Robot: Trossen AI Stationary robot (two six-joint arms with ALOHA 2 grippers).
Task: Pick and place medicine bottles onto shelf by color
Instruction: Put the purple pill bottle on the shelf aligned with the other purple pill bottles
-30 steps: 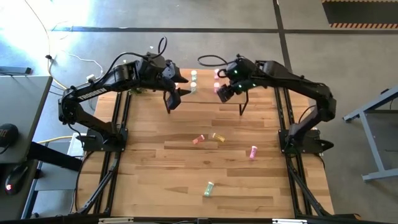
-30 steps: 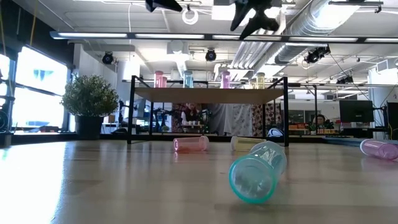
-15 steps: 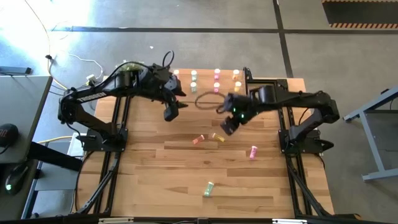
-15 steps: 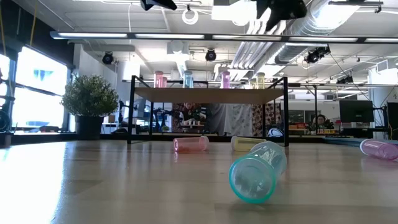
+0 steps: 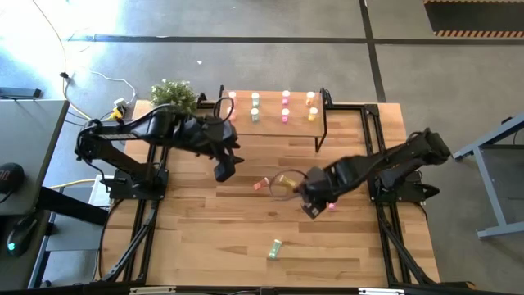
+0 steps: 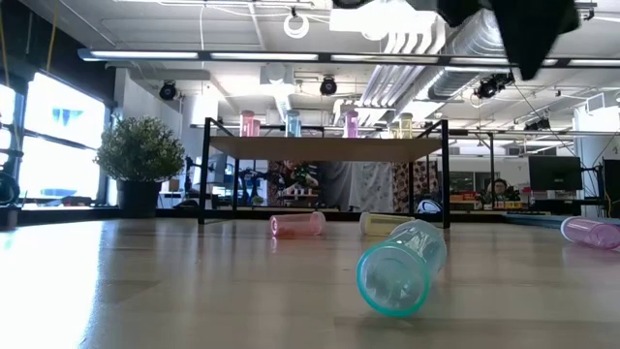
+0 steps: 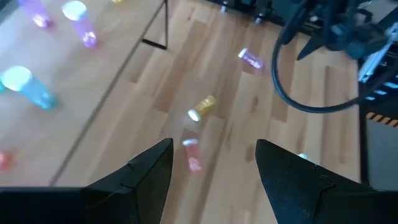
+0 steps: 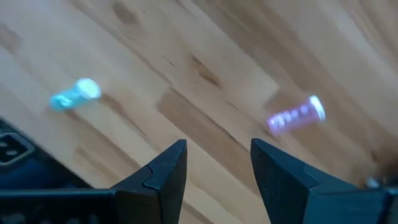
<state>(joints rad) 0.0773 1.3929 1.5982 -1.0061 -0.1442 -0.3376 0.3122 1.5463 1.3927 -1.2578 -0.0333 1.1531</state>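
Shelf [image 5: 274, 123], far table edge: eight bottles upright in four colour pairs. Loose on the table: four, lying down: salmon bottle [image 5: 261, 184], yellow bottle [image 7: 202, 107], pink bottle [image 8: 297, 116], mint bottle [image 5: 275, 247]. Right gripper [image 5: 313, 206], jaws apart, empty, just beside the pink bottle, partly covering it from above. Left gripper [image 5: 224, 170], jaws apart, empty, near the salmon bottle.

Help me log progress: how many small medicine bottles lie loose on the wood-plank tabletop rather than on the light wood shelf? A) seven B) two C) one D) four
D: the high view shows a salmon-red bottle, a yellow-orange bottle, a bright pink bottle partly hidden by the right gripper, and a mint-green bottle on their sides on the tabletop; the others stand on the shelf.
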